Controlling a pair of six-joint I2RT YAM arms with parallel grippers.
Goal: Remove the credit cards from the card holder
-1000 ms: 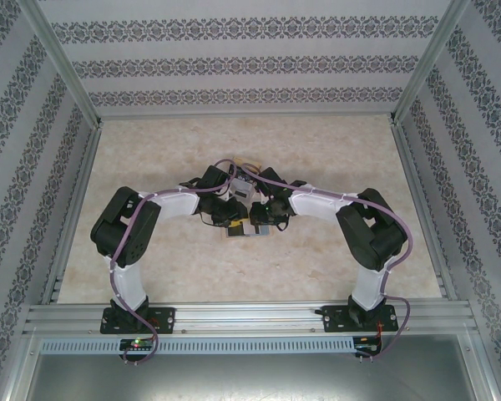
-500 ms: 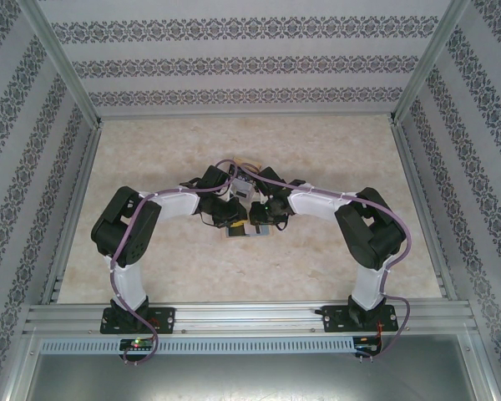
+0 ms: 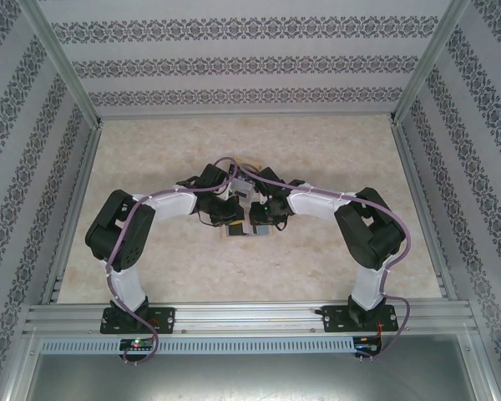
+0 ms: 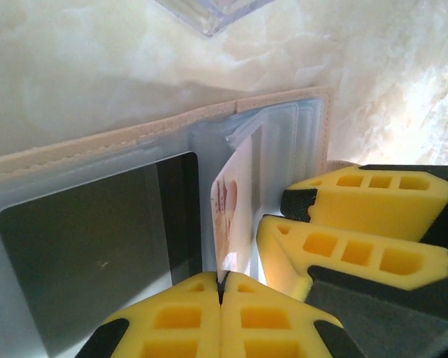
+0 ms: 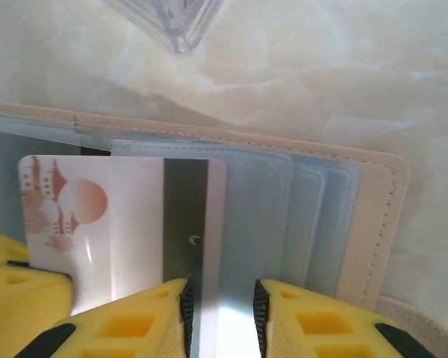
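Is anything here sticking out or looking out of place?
One white card sticks partly out of the open card holder, pinched by the left gripper, while a dark card lies fully tucked in. Nothing looks spilled or damaged.

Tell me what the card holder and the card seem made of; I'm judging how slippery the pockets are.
Card holder: tan border looks like matte leather or imitation, stitched along the edge; sleeves look like soft clear plastic, glossy, contents showing through. Credit card: probably stiff glossy plastic, printed, catching glare.
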